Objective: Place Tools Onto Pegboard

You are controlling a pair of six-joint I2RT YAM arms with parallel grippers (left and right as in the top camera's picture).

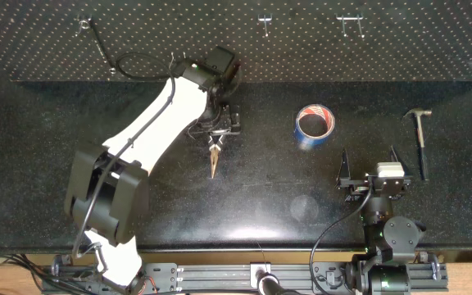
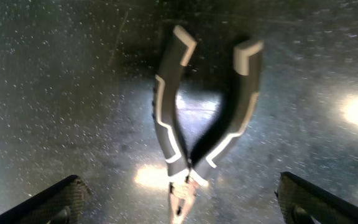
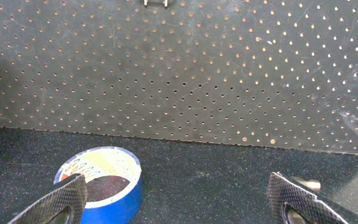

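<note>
One pickup is in hand: left tool (image 1: 216, 127) hangs over the pliers (image 1: 214, 157) lying on the surface (image 1: 56, 115), fingers (image 2: 55, 200) spread wide. Next it should drop, clamp the handles, then carry them to the pegboard (image 1: 301, 45).

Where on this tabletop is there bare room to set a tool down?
Bare: the table left of the left arm; the stretch between the pliers and the tape roll; the front middle strip. Crowded: the right side, where tape roll, right gripper and hammer sit close.
</note>
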